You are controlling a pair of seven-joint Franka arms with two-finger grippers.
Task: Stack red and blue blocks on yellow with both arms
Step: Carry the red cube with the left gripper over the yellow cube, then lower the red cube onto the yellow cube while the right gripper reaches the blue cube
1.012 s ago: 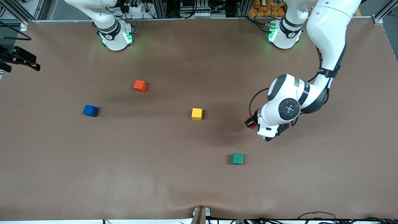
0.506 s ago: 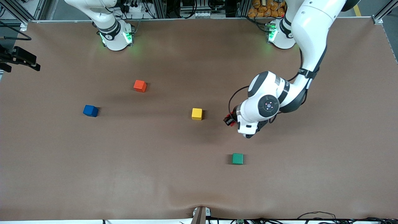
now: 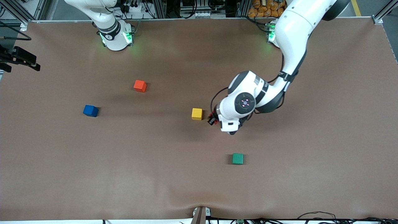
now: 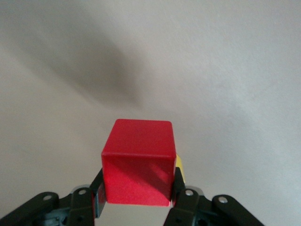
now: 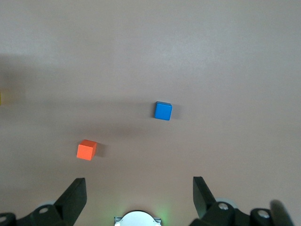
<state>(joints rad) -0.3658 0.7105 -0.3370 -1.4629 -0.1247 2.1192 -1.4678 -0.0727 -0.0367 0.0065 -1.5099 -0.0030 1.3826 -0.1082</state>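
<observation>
green cube: nearest the front camera, flat on the tabletop.
left gripper: clenched on the red block, held level in the air beside the yellow block, at its 3 o'clock.
blue block: square-on, no long axis, toward the right arm's end.
orange cube: farther back.
right gripper: released, waiting high over blue and orange.

No writing, labels, brand names, numbers or signs can be read anywhere I look, neither on my arms nor on the cubes or table
</observation>
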